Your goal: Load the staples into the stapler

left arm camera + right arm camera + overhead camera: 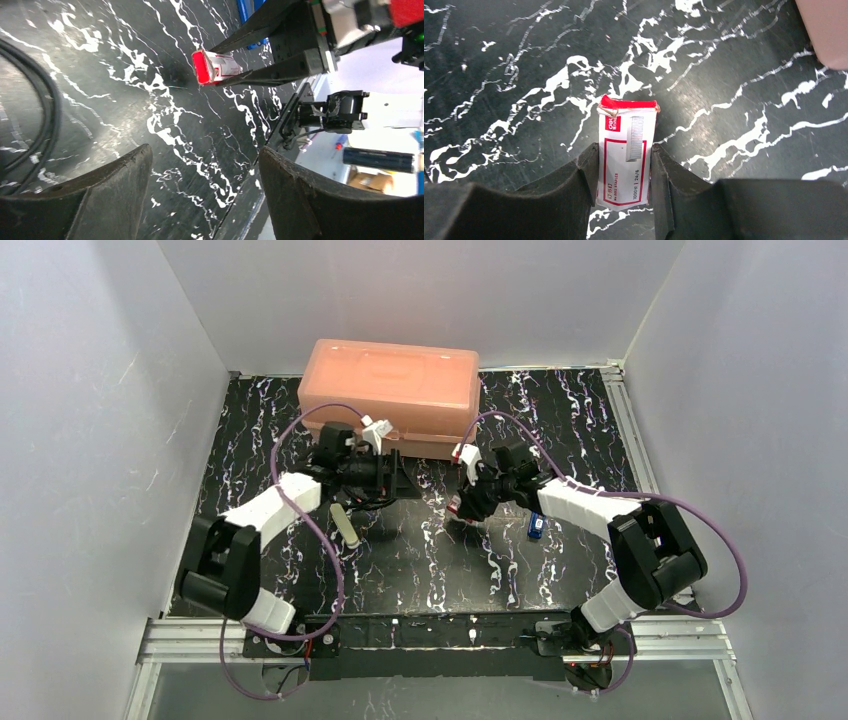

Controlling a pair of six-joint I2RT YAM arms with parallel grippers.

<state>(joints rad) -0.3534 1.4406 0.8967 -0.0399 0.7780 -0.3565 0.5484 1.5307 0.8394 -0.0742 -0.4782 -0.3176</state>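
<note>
The staples box is small, red and white, with a printed label. My right gripper is shut on its long sides and holds it just above the black marbled table. The box also shows in the left wrist view, red end facing the camera, and in the top view. A cream stapler lies on the table below my left arm. A small blue stapler lies beside my right arm. My left gripper is open and empty, left of the box.
A large orange plastic container stands at the back of the table; its corner shows in the right wrist view. White walls close in the sides. A metal rail runs along the front edge.
</note>
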